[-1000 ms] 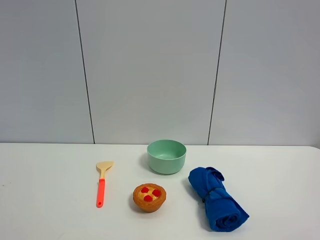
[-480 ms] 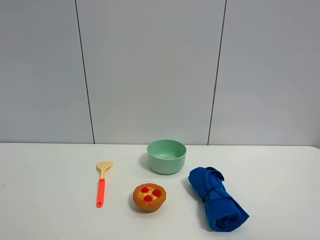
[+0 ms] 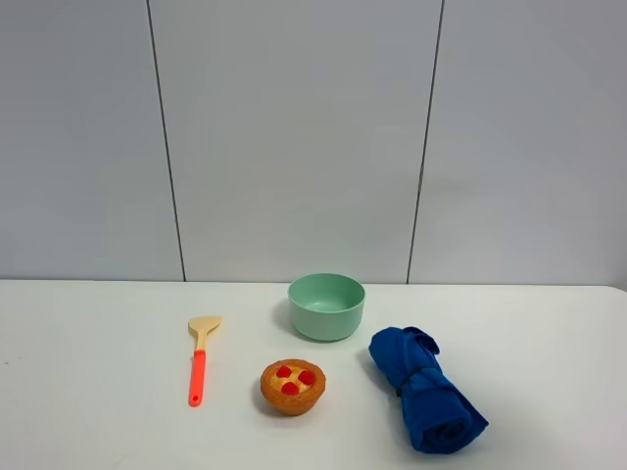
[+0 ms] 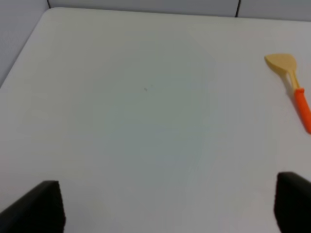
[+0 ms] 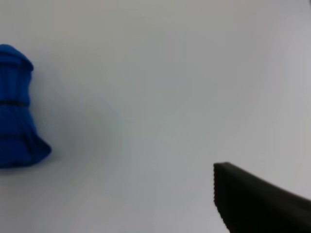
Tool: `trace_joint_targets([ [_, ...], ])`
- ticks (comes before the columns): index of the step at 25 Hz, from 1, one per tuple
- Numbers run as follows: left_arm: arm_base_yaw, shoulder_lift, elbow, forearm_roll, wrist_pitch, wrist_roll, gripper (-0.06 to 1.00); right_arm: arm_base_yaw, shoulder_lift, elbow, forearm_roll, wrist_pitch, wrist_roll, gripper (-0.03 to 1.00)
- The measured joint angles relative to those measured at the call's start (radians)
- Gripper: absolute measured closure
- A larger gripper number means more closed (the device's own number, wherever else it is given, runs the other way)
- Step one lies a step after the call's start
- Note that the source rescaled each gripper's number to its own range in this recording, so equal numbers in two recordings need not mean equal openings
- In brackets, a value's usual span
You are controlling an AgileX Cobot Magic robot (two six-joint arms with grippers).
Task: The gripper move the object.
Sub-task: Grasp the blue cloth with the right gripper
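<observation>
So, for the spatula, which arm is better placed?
Probably left. The spatula lies on the left side of the table and shows in the left wrist view, beyond the open left gripper; the right wrist view shows the cloth instead.

The left claw [image 4: 167, 208] tilts downward with its jaws spread wide — its two dark fingertips [image 4: 43, 206] sit at opposite edges of the wrist view. Of the right claw [image 5: 252, 204] just one dark finger shows — it is spread wide too.
</observation>
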Motion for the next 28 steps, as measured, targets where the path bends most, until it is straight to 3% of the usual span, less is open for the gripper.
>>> trace_joint_targets([
  [6, 0.0, 0.0, 0.0, 0.0, 0.0, 0.0, -0.06, 0.211, 0.34, -0.011, -0.032, -0.238, 0.143, -0.03],
  [9, 0.0, 0.0, 0.0, 0.0, 0.0, 0.0, -0.06, 0.252, 0.503, -0.047, -0.057, -0.263, 0.241, -0.03],
  [15, 0.0, 0.0, 0.0, 0.0, 0.0, 0.0, -0.06, 0.319, 0.739, -0.147, -0.214, -0.271, 0.467, -0.03],
  [19, 0.0, 0.0, 0.0, 0.0, 0.0, 0.0, -0.06, 0.343, 0.81, -0.182, -0.253, -0.281, 0.508, -0.03],
  [28, 0.0, 0.0, 0.0, 0.0, 0.0, 0.0, -0.06, 0.366, 0.935, -0.198, -0.261, -0.405, 0.552, -0.03],
])
